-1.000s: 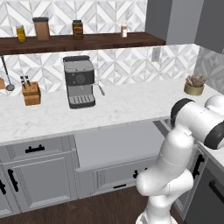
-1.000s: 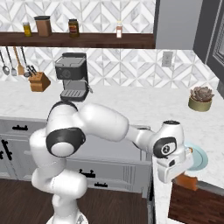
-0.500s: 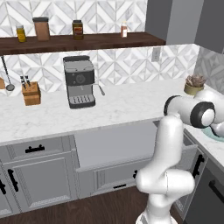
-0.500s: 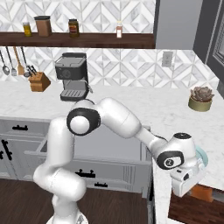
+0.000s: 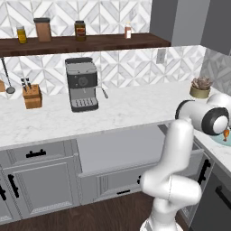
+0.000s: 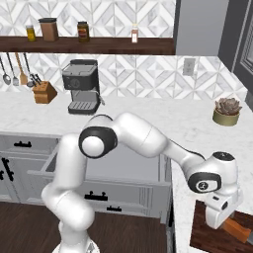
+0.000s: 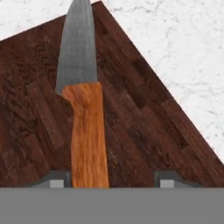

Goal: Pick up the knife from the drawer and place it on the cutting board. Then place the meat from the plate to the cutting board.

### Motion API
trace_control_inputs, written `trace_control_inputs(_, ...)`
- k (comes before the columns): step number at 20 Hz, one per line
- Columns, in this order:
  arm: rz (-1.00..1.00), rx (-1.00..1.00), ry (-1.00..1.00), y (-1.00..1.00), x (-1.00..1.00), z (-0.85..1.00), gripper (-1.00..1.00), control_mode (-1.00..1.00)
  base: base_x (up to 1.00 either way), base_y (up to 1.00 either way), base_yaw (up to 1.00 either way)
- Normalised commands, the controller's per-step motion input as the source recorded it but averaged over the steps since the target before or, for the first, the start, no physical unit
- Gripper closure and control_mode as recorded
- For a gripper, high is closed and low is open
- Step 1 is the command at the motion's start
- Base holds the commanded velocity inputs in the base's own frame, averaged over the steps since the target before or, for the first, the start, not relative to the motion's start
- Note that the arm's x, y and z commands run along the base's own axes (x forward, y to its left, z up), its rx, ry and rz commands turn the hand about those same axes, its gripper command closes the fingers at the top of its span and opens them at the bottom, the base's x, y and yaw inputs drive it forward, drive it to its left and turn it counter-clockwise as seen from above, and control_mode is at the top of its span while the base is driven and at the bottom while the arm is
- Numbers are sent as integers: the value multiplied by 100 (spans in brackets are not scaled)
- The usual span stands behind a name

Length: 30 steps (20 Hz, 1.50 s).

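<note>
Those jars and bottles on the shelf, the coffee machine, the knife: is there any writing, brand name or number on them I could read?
No readable text anywhere.
Jars and small bottle on the shelf: labels are plain colour patches, too small to read.
Coffee machine: a round dial, no legible marks.
Knife on the cutting board: bare blade and handle, no brand.

One knife (image 7: 83,109) on one cutting board (image 7: 144,127); one coffee machine (image 5: 82,84) upper left; one knife block (image 5: 32,96) far left; four jars (image 5: 43,29) along the shelf; one potted succulent (image 5: 200,87) at right; one plate (image 5: 224,139).
</note>
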Motion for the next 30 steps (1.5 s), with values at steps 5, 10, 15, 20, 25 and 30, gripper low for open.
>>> trace_control_inputs(5, 5, -3, -1, 76, -15, 11, -100, -100, 0, 0, 0)
trace_control_inputs(10, 7, -1, -3, 97, -1, 37, -100, -100, 0, 0, 0)
trace_control_inputs(15, 14, -6, 0, 71, 5, 36, -100, -100, 0, 0, 0)
trace_control_inputs(20, 35, -7, 0, 6, 25, 29, -100, -100, 0, 0, 0)
trace_control_inputs(25, 30, 0, 1, 0, 40, 51, -100, -100, 0, 0, 0)
trace_control_inputs(30, 15, 0, 15, 7, 20, 85, -100, -100, 0, 0, 0)
